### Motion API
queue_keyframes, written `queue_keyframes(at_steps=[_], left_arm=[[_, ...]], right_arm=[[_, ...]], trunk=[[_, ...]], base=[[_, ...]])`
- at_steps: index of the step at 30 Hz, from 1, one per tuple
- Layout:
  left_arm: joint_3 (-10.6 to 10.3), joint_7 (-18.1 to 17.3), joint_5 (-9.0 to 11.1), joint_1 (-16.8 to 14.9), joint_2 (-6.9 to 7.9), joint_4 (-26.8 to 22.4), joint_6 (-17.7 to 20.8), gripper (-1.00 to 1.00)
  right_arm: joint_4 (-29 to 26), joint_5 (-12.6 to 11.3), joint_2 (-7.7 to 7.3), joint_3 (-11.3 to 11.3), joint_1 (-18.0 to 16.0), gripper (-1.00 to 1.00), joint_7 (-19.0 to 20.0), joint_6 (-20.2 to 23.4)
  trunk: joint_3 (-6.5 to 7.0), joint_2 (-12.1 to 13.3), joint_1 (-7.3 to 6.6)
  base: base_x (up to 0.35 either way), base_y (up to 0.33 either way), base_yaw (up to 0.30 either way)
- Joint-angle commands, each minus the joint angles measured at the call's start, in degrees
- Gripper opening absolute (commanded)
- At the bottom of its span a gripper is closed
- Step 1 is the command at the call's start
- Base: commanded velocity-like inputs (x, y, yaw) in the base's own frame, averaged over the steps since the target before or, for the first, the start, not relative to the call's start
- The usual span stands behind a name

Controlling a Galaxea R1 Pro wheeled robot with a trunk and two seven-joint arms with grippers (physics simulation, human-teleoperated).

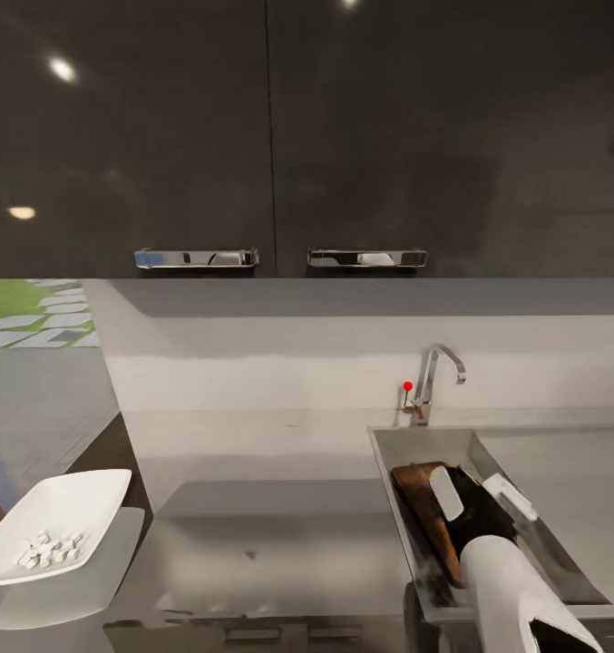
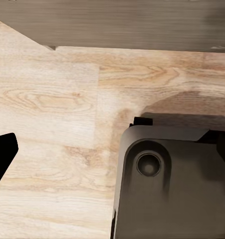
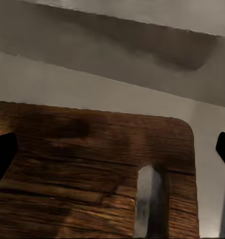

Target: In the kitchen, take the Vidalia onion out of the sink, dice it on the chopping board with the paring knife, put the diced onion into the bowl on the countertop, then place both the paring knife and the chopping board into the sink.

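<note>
The brown chopping board lies tilted inside the steel sink, along its left wall. My right gripper hangs open just above the board, holding nothing. In the right wrist view the board with its handle slot lies under the gripper, and the two dark fingertips stand far apart. At the far left the white bowl holds the diced onion. My left gripper is open and points down at the wooden floor. The paring knife is out of view.
The grey countertop runs from the bowl to the sink. A chrome tap with a red knob stands behind the basin. Dark wall cabinets hang overhead. My dark base is under the left wrist.
</note>
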Motion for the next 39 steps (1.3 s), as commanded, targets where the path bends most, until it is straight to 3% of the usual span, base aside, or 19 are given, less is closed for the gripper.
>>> queue_keyframes(at_steps=[1, 5, 7, 9, 11, 12, 16, 20, 21, 24, 27, 39], left_arm=[[-0.5, 0.0, 0.5, -0.1, -0.03, 0.2, -0.4, 1.00], [-0.4, -0.1, 0.5, -0.1, 0.03, 0.2, -0.4, 1.00], [-0.4, -0.1, 0.5, -0.1, 0.04, 0.2, -0.4, 1.00], [-0.4, -0.1, 0.5, -0.1, 0.05, 0.2, -0.4, 1.00], [-0.4, -0.1, 0.5, -0.1, 0.05, 0.2, -0.4, 1.00], [-0.4, -0.1, 0.5, -0.1, 0.05, 0.2, -0.4, 1.00], [-0.5, -0.1, 0.5, -0.1, 0.05, 0.2, -0.4, 1.00], [-0.5, -0.1, 0.5, -0.1, 0.05, 0.2, -0.4, 1.00], [-0.5, -0.1, 0.5, -0.1, 0.05, 0.2, -0.4, 1.00], [-0.5, -0.1, 0.5, -0.1, 0.05, 0.2, -0.4, 1.00], [-0.5, -0.1, 0.5, -0.1, 0.05, 0.2, -0.4, 1.00], [-0.5, -0.1, 0.5, -0.1, 0.05, 0.2, -0.4, 1.00]], right_arm=[[-6.9, 0.1, 0.04, 1.7, -0.1, 1.00, -0.1, 4.9], [-18.7, 0.0, -0.35, 7.2, -0.1, 1.00, 2.6, 21.2], [-22.1, 0.2, -0.77, 9.0, -0.1, 1.00, 9.5, 29.0], [-23.2, 1.1, -1.88, 10.0, -0.1, 1.00, 16.6, 32.8], [-23.7, 5.0, -5.11, 11.6, -0.1, 1.00, 27.0, 35.0], [-23.8, 6.3, -5.77, 11.9, 0.0, 1.00, 30.2, 35.3], [-23.9, 10.7, -7.20, 12.4, 0.0, 1.00, 39.8, 35.8], [-23.8, 13.9, -7.77, 12.5, 0.0, 1.00, 47.9, 36.0], [-23.8, 15.7, -7.82, 12.5, 0.0, 1.00, 50.4, 36.0], [-23.8, 18.7, -7.79, 12.6, 0.0, 1.00, 52.4, 36.0], [-23.8, 19.9, -7.78, 12.6, 0.0, 1.00, 54.1, 36.0], [-23.5, 20.2, -7.77, 12.6, 0.0, 1.00, 54.9, 36.1]], trunk=[[-0.10, -0.1, 0.02], [-0.10, -0.1, 0.02], [-0.10, -0.1, 0.02], [-0.10, -0.1, 0.02], [-0.10, -0.1, 0.02], [-0.10, -0.1, 0.02], [-0.10, -0.1, 0.02], [-0.10, -0.1, 0.02], [-0.10, -0.1, 0.02], [-0.10, -0.1, 0.02], [-0.10, -0.1, 0.02], [-0.10, -0.1, 0.02]], base=[[0.000, 0.000, 0.000], [0.000, 0.000, 0.000], [0.000, 0.000, 0.000], [0.000, 0.000, 0.000], [-0.009, 0.000, 0.000], [-0.046, 0.000, 0.000], [-0.154, 0.000, 0.000], [-0.300, 0.000, 0.000], [-0.330, 0.000, 0.000], [-0.334, 0.000, 0.000], [-0.335, 0.000, 0.000], [-0.336, 0.000, 0.000]])
